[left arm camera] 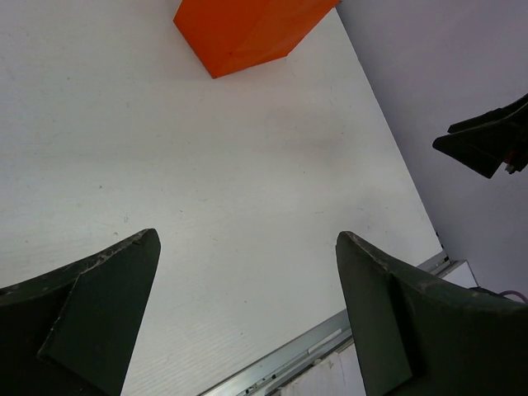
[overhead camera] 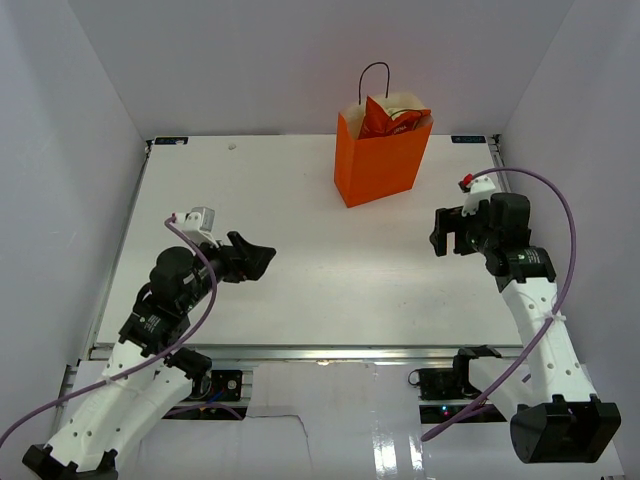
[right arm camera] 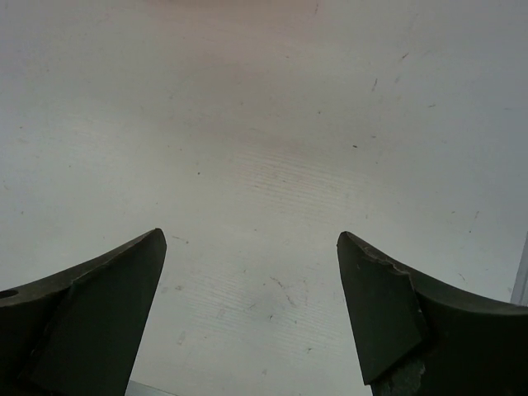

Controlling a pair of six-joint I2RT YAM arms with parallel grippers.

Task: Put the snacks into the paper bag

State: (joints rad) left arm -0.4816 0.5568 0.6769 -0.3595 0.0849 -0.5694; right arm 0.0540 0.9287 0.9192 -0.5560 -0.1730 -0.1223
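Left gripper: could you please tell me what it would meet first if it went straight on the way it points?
Probably the paper bag, ahead of the open left gripper, which looks nearly level; the bare table lies well below. Depth is unclear.

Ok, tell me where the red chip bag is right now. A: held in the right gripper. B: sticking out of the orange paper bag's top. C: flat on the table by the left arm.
B: the chip bag pokes up out of the paper bag's open top, and the right gripper is open and empty.
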